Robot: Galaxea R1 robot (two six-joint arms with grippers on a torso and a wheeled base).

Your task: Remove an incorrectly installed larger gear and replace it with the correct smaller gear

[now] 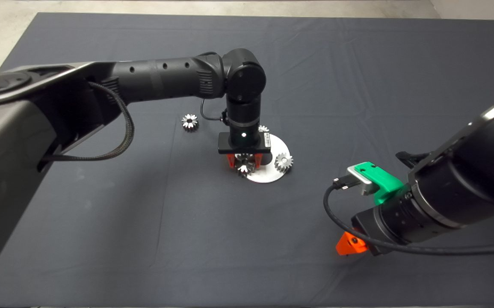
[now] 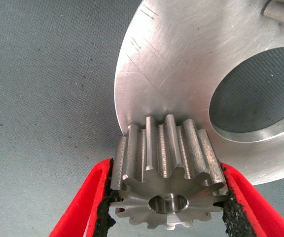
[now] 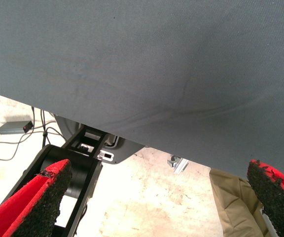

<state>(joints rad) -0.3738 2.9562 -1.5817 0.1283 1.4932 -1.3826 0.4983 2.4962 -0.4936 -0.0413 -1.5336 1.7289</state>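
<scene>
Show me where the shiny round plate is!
In the head view the plate lies mid-mat, under the left end effector, which grips a gear at its left edge; a second gear sits on its right side.

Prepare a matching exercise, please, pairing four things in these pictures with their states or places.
Things:
1. left claw
2. right claw
3. lone shiny steel gear
4. round silver metal plate

States or places:
A. lies on the dark mat, apart from the plate
B. open, holding nothing
C. has a large round hole
D. shut on a small steel gear at the plate's rim

Pairs: 1-D, 2-B, 3-A, 4-C
</scene>
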